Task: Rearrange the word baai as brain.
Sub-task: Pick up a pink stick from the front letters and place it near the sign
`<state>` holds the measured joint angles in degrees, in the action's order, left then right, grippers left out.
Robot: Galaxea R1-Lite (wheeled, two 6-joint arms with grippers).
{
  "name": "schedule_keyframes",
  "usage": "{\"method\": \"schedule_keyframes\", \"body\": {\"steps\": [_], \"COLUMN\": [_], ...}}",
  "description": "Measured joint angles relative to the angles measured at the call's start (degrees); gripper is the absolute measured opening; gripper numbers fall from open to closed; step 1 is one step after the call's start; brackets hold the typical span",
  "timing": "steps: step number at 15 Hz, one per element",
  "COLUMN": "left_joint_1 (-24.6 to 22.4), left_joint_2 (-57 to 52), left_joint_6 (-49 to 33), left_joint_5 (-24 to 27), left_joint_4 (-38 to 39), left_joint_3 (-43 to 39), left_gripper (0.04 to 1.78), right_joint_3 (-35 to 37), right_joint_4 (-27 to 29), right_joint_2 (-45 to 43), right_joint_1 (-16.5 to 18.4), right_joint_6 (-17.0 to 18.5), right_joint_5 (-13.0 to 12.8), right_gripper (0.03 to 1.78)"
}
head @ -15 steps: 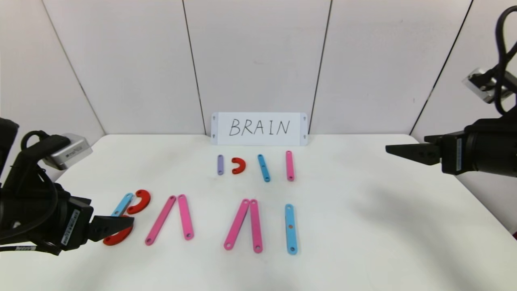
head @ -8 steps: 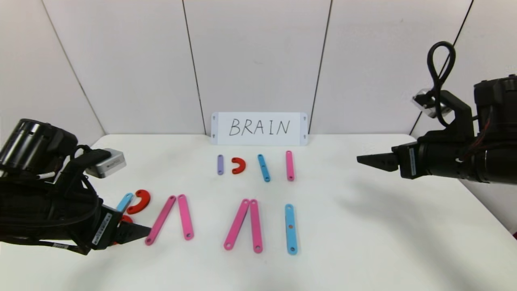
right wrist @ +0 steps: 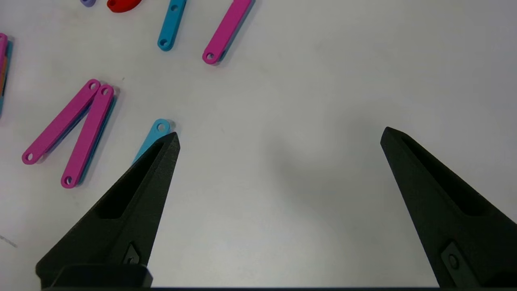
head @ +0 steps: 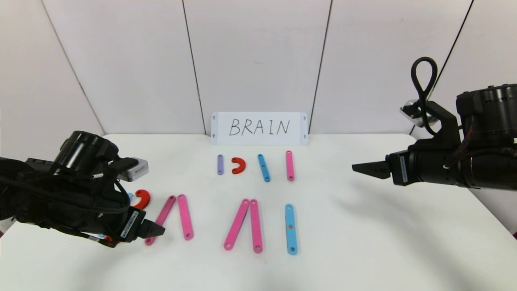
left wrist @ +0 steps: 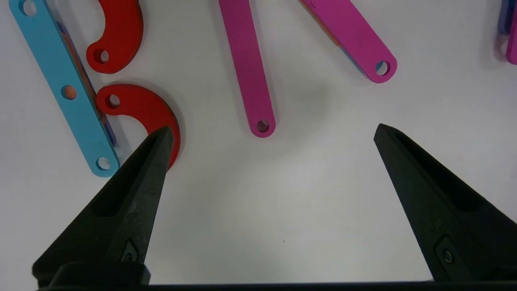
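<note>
The left arm is reaching in low from the lower left of the head view, its black pointed left pincer [head: 155, 230] hovering over the white desk [head: 363, 242] with the jaws standing wide apart and gripping nothing. In the left wrist view one fingertip [left wrist: 159, 141] is overlapping the edge of the lower red half-ring plastic curve [left wrist: 141, 111]; whether it is touching cannot be told. Beside that curve are lying the long blue holed plastic bar [left wrist: 66, 91] and a second red half-ring curve [left wrist: 117, 38], the 3 making the letter B at the left of the frame.

The right arm is stretching in level from the right edge of the head view, well above the desk, its right pincer [head: 363, 168] spread wide and empty.

Across the lower middle are lying 2 pink bar pairs, the left pair [head: 171, 220] and the right pair [head: 244, 224], then a single upright blue bar [head: 291, 229]. Above them a short purple bar [head: 220, 164], a small red curve [head: 238, 165], a short blue bar [head: 263, 167] and a short pink bar [head: 289, 165] are lying in a row below the white BRAIN card [head: 259, 128].
</note>
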<state>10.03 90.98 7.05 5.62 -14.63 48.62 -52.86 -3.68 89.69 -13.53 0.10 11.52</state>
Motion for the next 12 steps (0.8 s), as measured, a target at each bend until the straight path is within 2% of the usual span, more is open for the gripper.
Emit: {"method": "schedule_keyframes", "body": {"steps": [7,12], "left_joint_1": [0.05,0.1], "left_joint_2": [5.9,7.8], "left_joint_6": [-2.28,-2.34], "left_joint_5": [-0.33,-0.28], "left_joint_4": [4.16,4.49], "left_joint_3": [0.11,0.24], "left_gripper": [1.74,1.74], "right_joint_3": [0.29,0.29], "right_joint_4": [0.02,-0.01], "right_joint_2": [0.5,0.85], "right_joint_1": [-0.35,-0.33], "right_joint_6": [-0.15,-0.1], "right_joint_5": [-0.11,-0.09], "right_gripper": [1.74,1.74]}}
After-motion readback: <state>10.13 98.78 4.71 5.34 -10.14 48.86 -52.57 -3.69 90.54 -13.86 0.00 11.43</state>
